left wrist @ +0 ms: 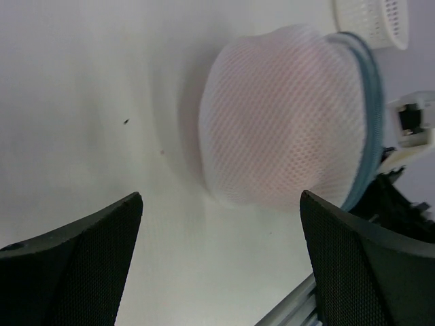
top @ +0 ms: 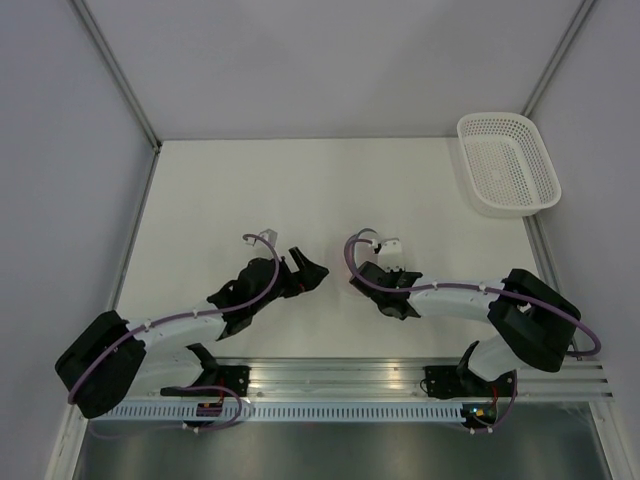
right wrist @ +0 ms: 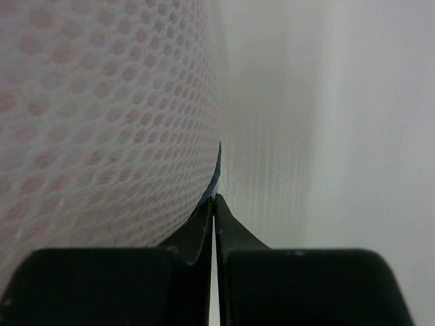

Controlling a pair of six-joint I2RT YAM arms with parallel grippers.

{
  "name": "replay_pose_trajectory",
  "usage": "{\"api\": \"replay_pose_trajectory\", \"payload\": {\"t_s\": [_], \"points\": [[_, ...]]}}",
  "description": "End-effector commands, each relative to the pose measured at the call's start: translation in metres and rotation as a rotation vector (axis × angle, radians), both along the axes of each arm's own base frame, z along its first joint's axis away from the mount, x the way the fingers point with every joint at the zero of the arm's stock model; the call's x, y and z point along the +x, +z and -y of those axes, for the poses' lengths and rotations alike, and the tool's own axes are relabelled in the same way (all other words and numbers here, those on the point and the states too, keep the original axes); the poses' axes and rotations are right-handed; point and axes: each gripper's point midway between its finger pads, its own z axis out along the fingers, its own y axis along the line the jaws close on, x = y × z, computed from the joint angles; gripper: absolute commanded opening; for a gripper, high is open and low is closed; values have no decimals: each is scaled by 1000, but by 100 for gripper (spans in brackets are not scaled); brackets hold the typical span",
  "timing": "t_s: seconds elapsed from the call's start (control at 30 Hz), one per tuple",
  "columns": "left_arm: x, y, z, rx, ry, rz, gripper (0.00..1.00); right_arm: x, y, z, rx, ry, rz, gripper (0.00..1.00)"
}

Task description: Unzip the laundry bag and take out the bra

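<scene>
The laundry bag (left wrist: 285, 115) is a round white mesh drum with a grey-blue zipper rim (left wrist: 370, 136), lying on the white table between my two arms. Salmon-pink fabric, the bra (left wrist: 272, 102), shows faintly through the mesh and is still enclosed. My left gripper (left wrist: 221, 198) is wide open just short of the bag, with nothing between its fingers (left wrist: 102, 258). My right gripper (right wrist: 215, 201) is shut, its tips pinched at the bag's blue rim edge (right wrist: 218, 166), with the mesh wall (right wrist: 95, 115) bulging on its left. From above, the left gripper (top: 312, 272) and the right gripper (top: 362, 280) face each other; the white bag hardly shows there.
A white perforated plastic basket (top: 507, 165) stands at the table's far right corner and also shows as the basket (left wrist: 374, 20) in the left wrist view. Grey walls enclose the table on three sides. The aluminium rail (top: 340, 380) with the arm bases runs along the near edge.
</scene>
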Motion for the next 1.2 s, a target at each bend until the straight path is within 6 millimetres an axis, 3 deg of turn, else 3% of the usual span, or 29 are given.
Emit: {"api": "replay_pose_trajectory", "payload": {"t_s": [0.0,0.07,0.23,0.37,0.4,0.47,0.5,0.6,0.73,0.93,1.03,1.07,1.1,1.13,1.17], "points": [[24,79,32,-161,-60,229,100,-3,-5,-4,14,27,-27,0],[29,97,39,-167,-84,287,100,-3,-5,-5,17,35,-30,0],[39,122,55,-78,-169,380,99,-4,-5,-6,25,44,-33,1],[51,115,59,40,-191,378,93,-4,-4,-7,34,48,-31,0],[52,104,57,85,-197,349,90,-4,-4,-7,38,48,-30,1],[59,103,60,135,-210,351,83,-4,-3,-7,42,49,-26,0],[60,90,60,172,-218,319,78,-4,-2,-8,48,51,-25,1],[64,80,67,216,-252,305,63,-5,-1,-8,56,58,-21,0],[65,71,70,234,-269,290,52,-6,0,-8,61,58,-21,0],[59,69,71,220,-287,284,29,-7,3,-4,69,37,-12,0],[54,67,67,211,-282,273,10,-6,9,4,72,-26,10,0],[52,74,65,196,-276,283,3,-8,18,11,60,-51,15,8],[50,75,63,189,-273,286,2,-4,27,16,49,-79,52,22],[43,72,62,175,-293,274,2,-4,34,19,55,-92,64,49],[40,80,60,157,-290,286,2,-4,51,19,89,-95,91,59]]}}
